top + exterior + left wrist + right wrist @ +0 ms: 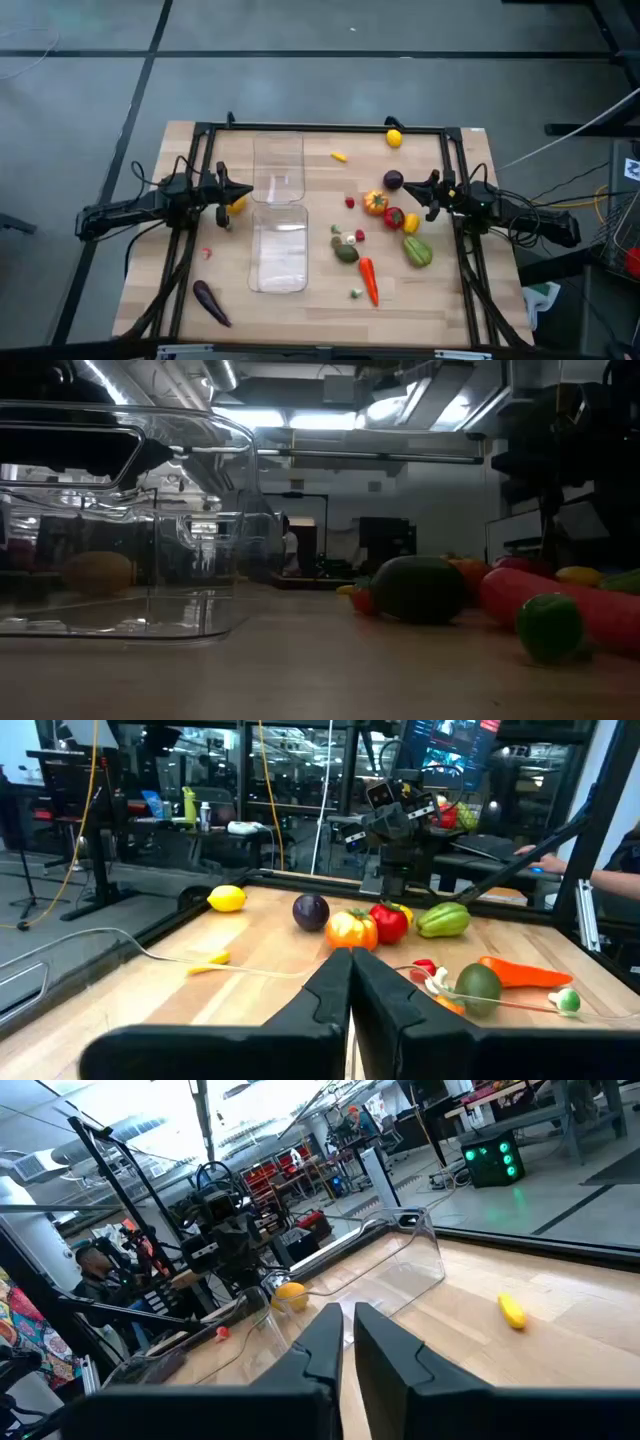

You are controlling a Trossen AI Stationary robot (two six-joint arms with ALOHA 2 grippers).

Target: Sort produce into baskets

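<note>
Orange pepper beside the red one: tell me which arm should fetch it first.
Right. The right gripper waits just beside the cluster holding the orange pepper and red pepper. The left gripper sits across the two baskets, by a yellow lemon, so it would probably have to reach over them.

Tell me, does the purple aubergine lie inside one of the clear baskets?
No, the aubergine lies on the bare table left of the near basket.

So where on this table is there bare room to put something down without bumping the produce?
Free: the bare wood at the front right corner, past the carrot, and the stretch between the aubergine and the nearer clear bin. Crowded: the cluster right of the bins, from the orange pepper down to the avocado, beside the right gripper.
</note>
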